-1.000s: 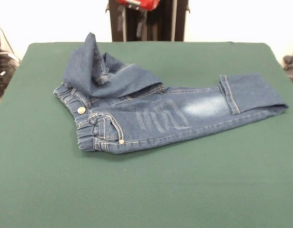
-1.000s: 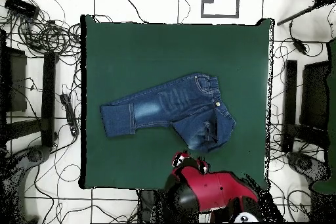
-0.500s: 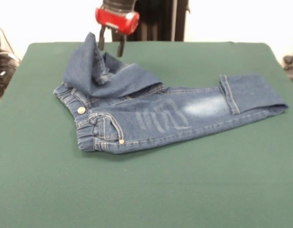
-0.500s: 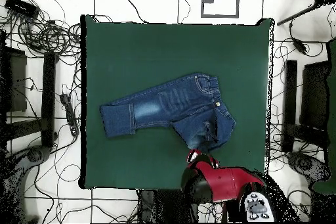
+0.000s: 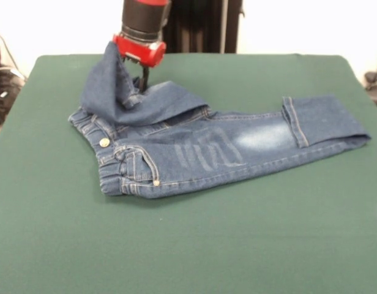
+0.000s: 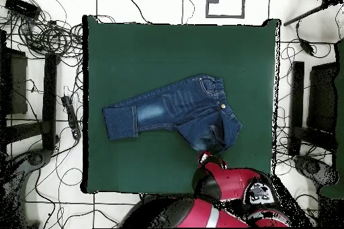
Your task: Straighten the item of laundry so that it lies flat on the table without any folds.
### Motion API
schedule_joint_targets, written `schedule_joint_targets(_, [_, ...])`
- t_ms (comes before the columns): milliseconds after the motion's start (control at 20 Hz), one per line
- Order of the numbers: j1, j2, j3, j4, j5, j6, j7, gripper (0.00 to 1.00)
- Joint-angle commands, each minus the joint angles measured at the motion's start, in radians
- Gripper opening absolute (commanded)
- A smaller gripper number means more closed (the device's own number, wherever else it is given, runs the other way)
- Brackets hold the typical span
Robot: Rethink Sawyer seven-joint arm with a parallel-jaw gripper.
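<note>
Red-and-black gripper (image 5: 140, 68) is down at the doubled-back leg, 11 o'clock on the small blue denim jeans (image 5: 201, 150), not clenched; next: grab, unfold.

The gripper (image 5: 139, 76) hangs right at the raised fold of the jeans (image 5: 207, 147), one dark finger showing behind the denim, so that bunched leg blocks any sideways pass there. Away from the jaws, beyond the spread leg and waistband, the green counter (image 5: 237, 245) lies open on every side.
</note>
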Motion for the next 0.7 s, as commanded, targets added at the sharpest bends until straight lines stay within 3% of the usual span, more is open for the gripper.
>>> schedule_joint_targets(50, [0.017, 0.142, 0.027, -0.18, 0.095, -0.052, 0.09, 1.0])
schedule_joint_targets(350, [-0.017, 0.102, 0.054, -0.17, 0.066, -0.023, 0.064, 1.0])
schedule_joint_targets(700, [-0.129, -0.083, 0.158, -0.085, -0.014, 0.107, -0.016, 1.0])
